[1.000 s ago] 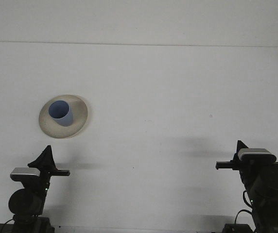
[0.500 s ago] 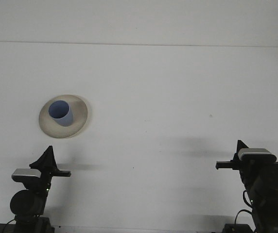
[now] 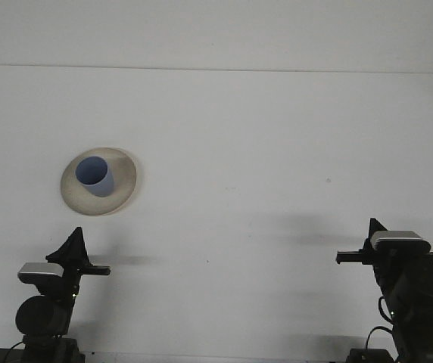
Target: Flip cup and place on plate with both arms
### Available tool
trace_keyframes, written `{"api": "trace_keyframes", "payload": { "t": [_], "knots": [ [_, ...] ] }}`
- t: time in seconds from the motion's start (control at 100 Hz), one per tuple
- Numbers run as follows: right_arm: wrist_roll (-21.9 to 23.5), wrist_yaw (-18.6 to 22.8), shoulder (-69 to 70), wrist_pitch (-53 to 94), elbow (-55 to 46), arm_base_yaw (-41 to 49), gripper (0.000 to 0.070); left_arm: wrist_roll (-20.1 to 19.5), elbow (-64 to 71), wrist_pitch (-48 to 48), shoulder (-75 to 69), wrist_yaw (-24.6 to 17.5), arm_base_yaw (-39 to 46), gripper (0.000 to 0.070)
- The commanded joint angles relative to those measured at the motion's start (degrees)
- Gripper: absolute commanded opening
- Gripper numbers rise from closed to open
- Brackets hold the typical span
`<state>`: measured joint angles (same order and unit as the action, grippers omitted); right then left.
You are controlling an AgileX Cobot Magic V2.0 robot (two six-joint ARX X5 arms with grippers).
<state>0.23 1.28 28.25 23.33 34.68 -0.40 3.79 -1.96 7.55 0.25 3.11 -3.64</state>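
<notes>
Blue cup (image 3: 95, 175) upright on plate (image 3: 124, 178), left of frame. Both pincers (image 3: 73, 249) (image 3: 360, 253) low, arm bases cut off; finger spacing unreadable.

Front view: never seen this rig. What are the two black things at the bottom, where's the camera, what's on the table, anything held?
There is one picture, taken from a camera that looks forward over the table the way the robot faces. The two black shapes at the bottom are the robot's arms, each ending in a pincer: the left pincer at lower left, the right pincer at lower right. Both sit low near the front edge, and neither holds anything. Whether their fingers are open or shut cannot be told from here. On the white table lies a pale plate, and a blue cup stands on it, mouth up.
</notes>
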Motion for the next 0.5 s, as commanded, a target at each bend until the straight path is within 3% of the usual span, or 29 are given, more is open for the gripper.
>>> {"api": "trace_keyframes", "payload": {
  "t": [0.0, 0.49],
  "knots": [
    [-0.1, -0.2, 0.2, -0.7, 0.6, 0.1, 0.0, 0.1, 1.2, 0.7, -0.1, -0.1, 0.0, 0.0013],
    [-0.1, -0.2, -0.5, -0.7, 0.3, 0.1, 0.0, 0.1, 1.2, 0.7, -0.1, -0.1, 0.0, 0.0013]
  ]
}}
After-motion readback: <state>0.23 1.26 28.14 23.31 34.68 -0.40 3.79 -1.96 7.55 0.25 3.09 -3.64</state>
